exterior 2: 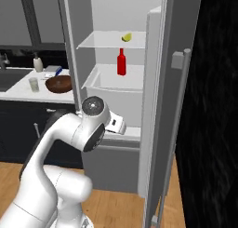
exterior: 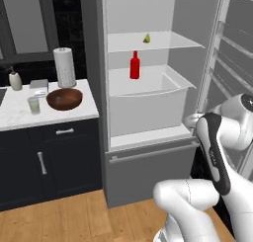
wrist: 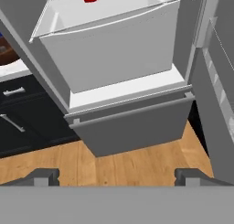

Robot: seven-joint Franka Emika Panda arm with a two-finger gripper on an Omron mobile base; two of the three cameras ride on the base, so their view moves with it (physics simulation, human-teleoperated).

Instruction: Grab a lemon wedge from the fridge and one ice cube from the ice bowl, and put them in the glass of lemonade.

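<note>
fridge (exterior: 148, 83): door swung wide open, white inside all on show. Biggest thing around, and the robot is parked right in front of it.

arm (exterior: 217, 152): folded up low, elbow bent, wrist sitting down about level with the ledge under the big white crisper bin (exterior: 148, 110). So it's low in the fridge opening, nowhere near the shelves yet.

tabletop (exterior: 15, 115): white marble, off to the left of the fridge. Holds the ice bowl (exterior: 64, 99) and, just left of it, the glass of lemonade (exterior: 33, 105). The ice cube is too small to pick out from here.

red bottle (exterior: 134, 65): upright on the middle shelf, directly below the wedge's shelf. Looks like something the hand has to stay clear of on the way up.

end effector (wrist: 117, 176): jaws spread fully wide, nothing between them. The hand view looks at the bin front and the grey freezer drawer (wrist: 132, 131), so it's pointing low.

lemon wedge (exterior: 147, 38): tiny yellow-green bit on the top glass shelf, toward the back. That's the relation that matters: it sits well above the end effector and deeper in. Which way its long axis runs can't be told at this size. Probably the next move is a big lift, then a reach in over the bottle.
</note>
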